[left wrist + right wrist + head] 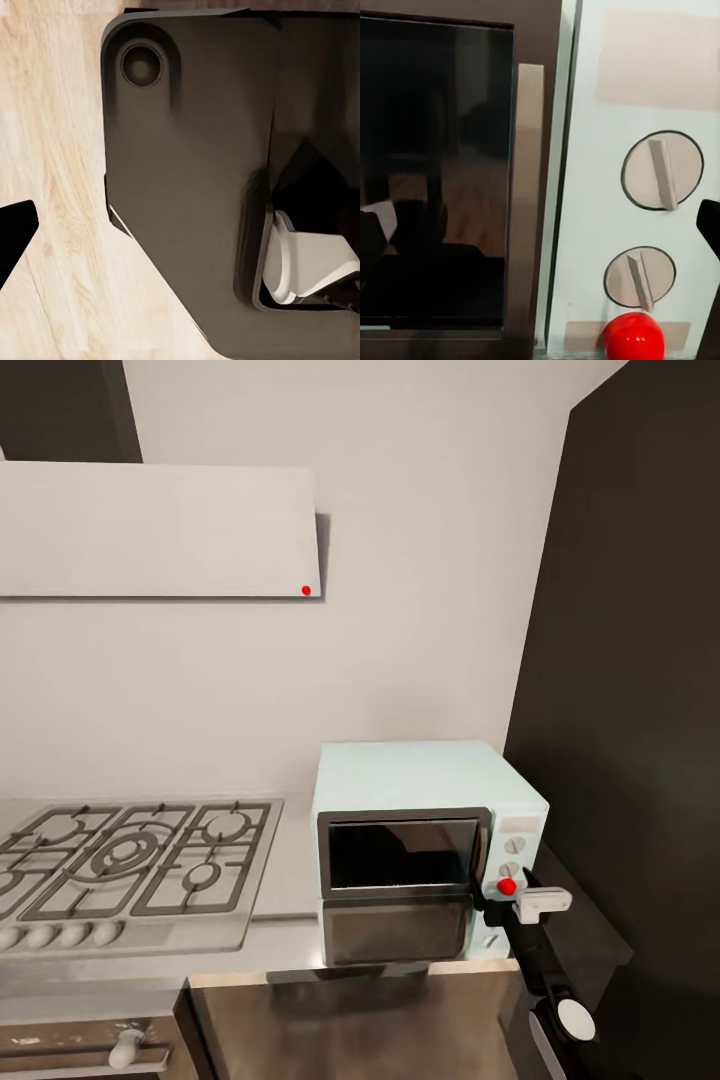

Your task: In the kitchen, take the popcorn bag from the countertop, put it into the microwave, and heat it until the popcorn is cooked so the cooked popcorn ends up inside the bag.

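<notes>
The pale mint-blue microwave point(420, 780) stands on the grey countertop point(285, 905) with its dark glass door point(435, 172) shut. Behind the glass only dim shapes show, and the popcorn bag and popcorn are hidden or out of view. My right gripper point(503, 892) is open right in front of the control panel, level with the red round light point(632, 337) below the two knobs point(662, 170). Its fingertips point(371, 244) straddle the door handle point(529, 195) and the panel. My left gripper point(180, 240) hangs low over the wood floor, one black fingertip point(15, 232) showing.
A gas hob point(130, 860) with grey grates lies left of the microwave, and a white hood point(160, 530) hangs above it. A tall dark cabinet point(630, 690) walls off the right side. Dark cabinet fronts point(350, 1030) run below the countertop. My dark base point(187, 187) sits under the left arm.
</notes>
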